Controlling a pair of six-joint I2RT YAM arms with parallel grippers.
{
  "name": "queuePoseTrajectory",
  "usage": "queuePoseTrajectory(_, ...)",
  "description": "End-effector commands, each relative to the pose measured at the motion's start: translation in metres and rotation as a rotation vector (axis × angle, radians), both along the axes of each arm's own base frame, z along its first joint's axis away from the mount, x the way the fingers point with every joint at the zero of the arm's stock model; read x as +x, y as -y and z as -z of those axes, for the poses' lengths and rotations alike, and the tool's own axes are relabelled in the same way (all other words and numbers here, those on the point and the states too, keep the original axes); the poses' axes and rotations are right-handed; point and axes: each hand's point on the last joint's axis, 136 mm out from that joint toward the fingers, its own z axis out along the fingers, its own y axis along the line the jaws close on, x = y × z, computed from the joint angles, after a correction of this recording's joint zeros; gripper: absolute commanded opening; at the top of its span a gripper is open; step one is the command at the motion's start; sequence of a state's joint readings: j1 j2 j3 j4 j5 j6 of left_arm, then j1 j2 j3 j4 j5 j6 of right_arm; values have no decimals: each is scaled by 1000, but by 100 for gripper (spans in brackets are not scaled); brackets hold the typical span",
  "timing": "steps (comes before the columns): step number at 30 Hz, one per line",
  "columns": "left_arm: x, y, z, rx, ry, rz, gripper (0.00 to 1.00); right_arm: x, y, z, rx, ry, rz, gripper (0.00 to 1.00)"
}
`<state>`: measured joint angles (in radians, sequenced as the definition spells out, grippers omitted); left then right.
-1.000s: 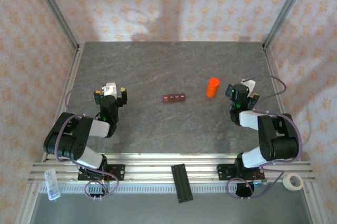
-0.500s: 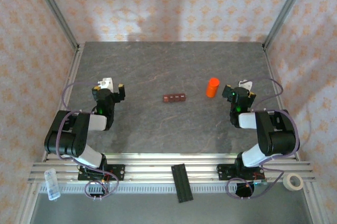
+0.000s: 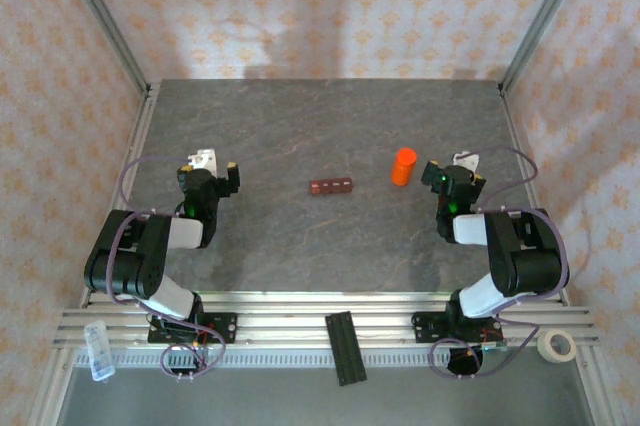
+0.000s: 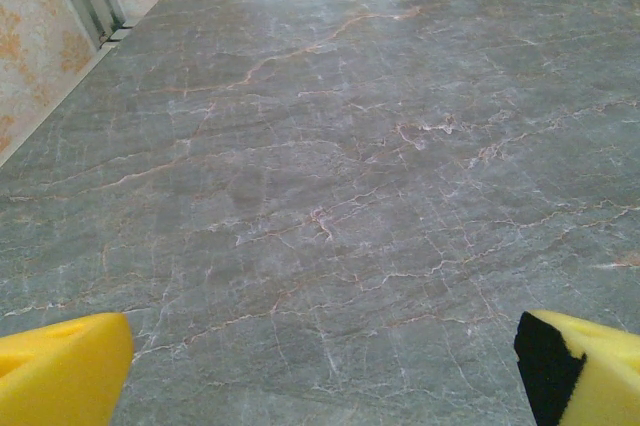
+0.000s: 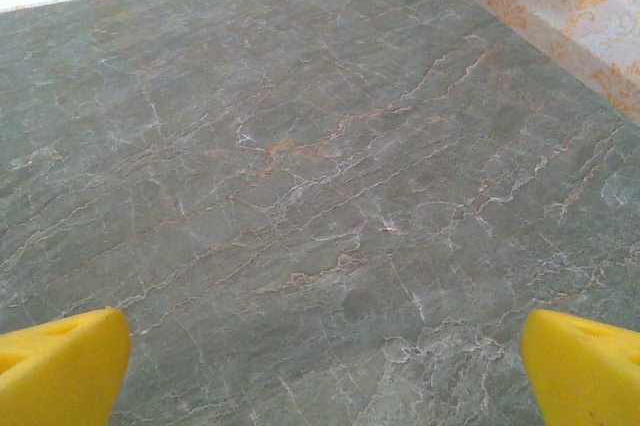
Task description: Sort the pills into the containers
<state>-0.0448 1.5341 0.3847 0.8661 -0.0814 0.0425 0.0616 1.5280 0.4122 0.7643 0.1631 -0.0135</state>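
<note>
Arms folded low; left claw [image 3: 216, 167], right claw [image 3: 461, 168] agape.

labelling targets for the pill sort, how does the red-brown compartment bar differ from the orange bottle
The containers are dark red-brown; the orange bottle is bright orange. The containers lie low, four squares in a row; the bottle stands upright, a cylinder. Both rest on the table, apart.

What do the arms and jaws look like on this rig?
Both the left arm and right arm: black joints, silver-white links, looping purple cables, a green light near each wrist. The left gripper and right gripper: yellow wedge-shaped jaws; one left jaw has a black pad.
</note>
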Motion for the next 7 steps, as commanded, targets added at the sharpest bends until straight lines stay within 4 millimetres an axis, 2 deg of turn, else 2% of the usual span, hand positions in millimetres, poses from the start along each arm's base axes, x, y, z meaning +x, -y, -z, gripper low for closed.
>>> queuePoseTrajectory(1, 3, 0, -5, -16, 14, 0, 100, 5, 3, -5, -9, 16, 3, 100)
queuePoseTrajectory(7, 3, 0, -5, -16, 14, 1, 100, 2, 3, -7, -8, 30, 0, 100)
